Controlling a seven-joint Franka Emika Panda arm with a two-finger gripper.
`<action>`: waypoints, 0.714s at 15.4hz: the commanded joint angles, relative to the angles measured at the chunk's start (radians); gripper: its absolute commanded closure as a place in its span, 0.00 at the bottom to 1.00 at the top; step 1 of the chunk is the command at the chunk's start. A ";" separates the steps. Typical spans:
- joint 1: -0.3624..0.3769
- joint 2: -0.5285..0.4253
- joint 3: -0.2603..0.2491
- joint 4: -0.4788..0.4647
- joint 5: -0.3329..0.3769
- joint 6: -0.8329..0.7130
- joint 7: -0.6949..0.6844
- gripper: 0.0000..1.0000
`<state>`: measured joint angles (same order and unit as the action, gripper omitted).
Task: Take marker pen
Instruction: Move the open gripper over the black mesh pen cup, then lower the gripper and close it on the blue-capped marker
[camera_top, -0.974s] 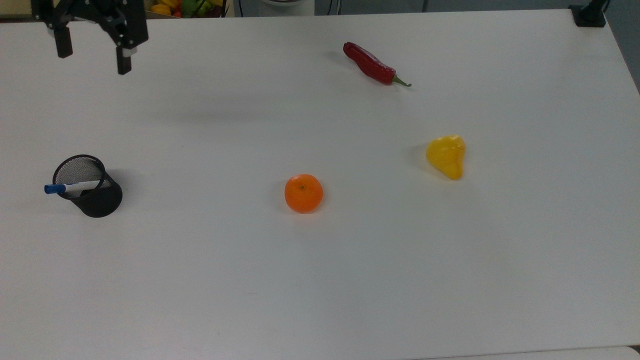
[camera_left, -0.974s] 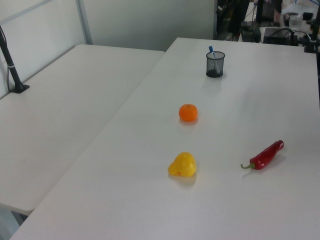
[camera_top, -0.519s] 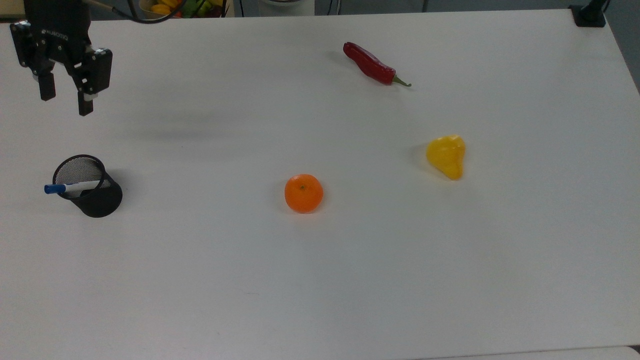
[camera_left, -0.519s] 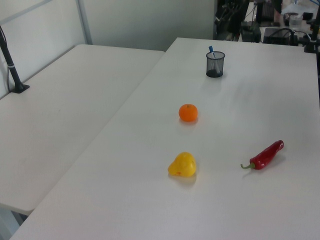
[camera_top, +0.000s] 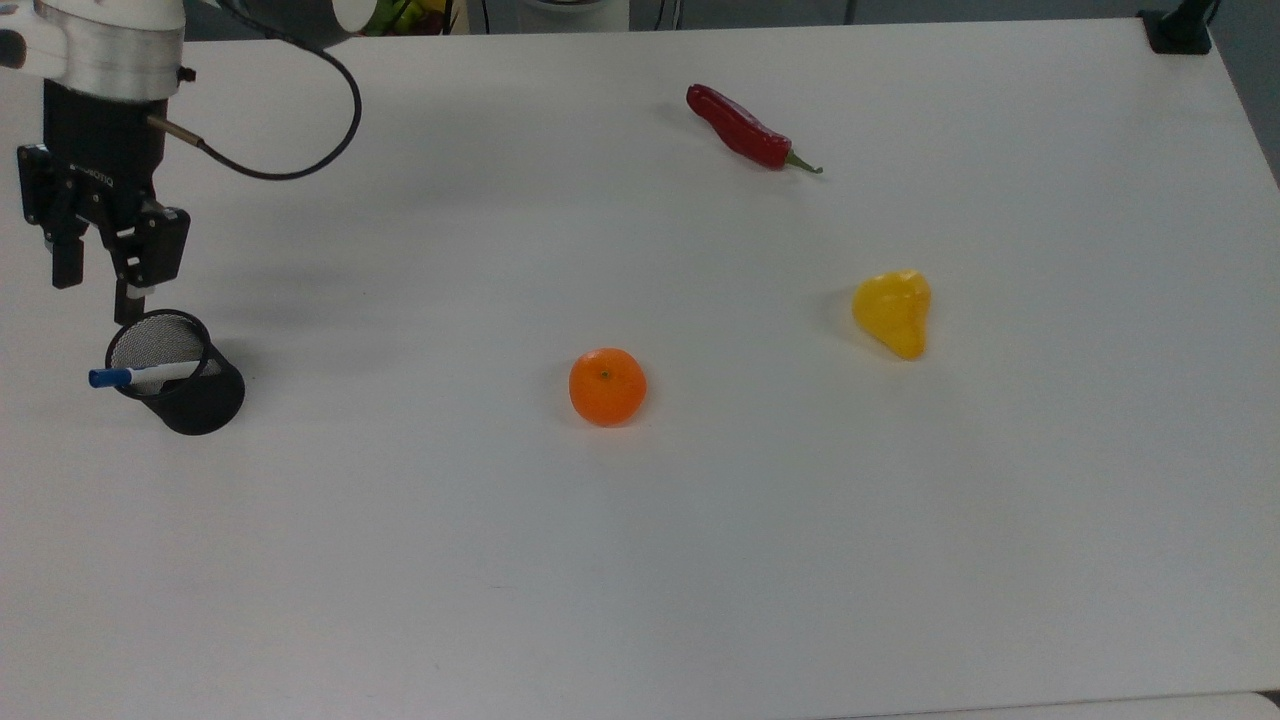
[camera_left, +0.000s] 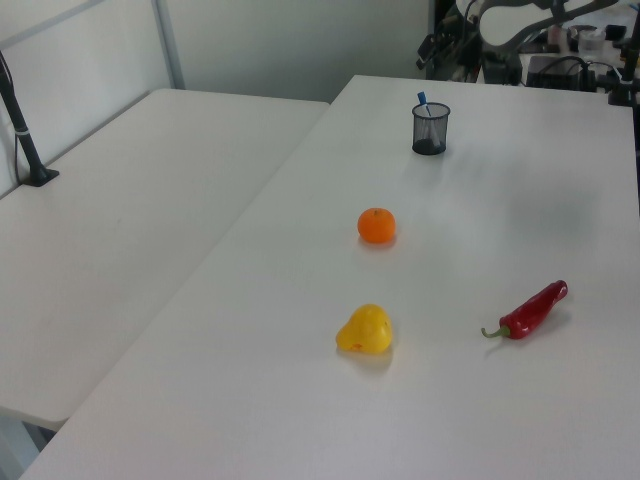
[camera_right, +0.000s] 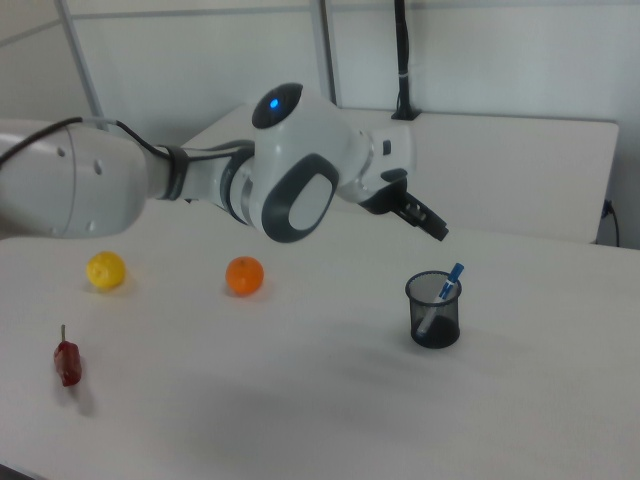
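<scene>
Gripper (camera_top: 92, 296) has dropped from the far edge to just above the mesh pen cup (camera_top: 190, 385), fingers spread, empty. Marker pen (camera_top: 140, 375) leans inside it, blue cap out. Approach nearly done; grasp next.

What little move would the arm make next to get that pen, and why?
Probably shift a little farther over the black mesh cup, then lower. The open gripper hangs above the cup's rim, not yet around the pen, whose blue cap leans out over the edge.
</scene>
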<state>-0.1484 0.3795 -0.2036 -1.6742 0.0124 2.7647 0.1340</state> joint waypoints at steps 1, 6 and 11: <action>-0.010 0.065 -0.005 -0.006 0.003 0.116 0.082 0.33; -0.016 0.148 -0.002 -0.001 0.015 0.239 0.107 0.31; -0.016 0.188 -0.002 0.001 0.004 0.297 0.107 0.31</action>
<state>-0.1661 0.5531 -0.2036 -1.6778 0.0126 3.0166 0.2245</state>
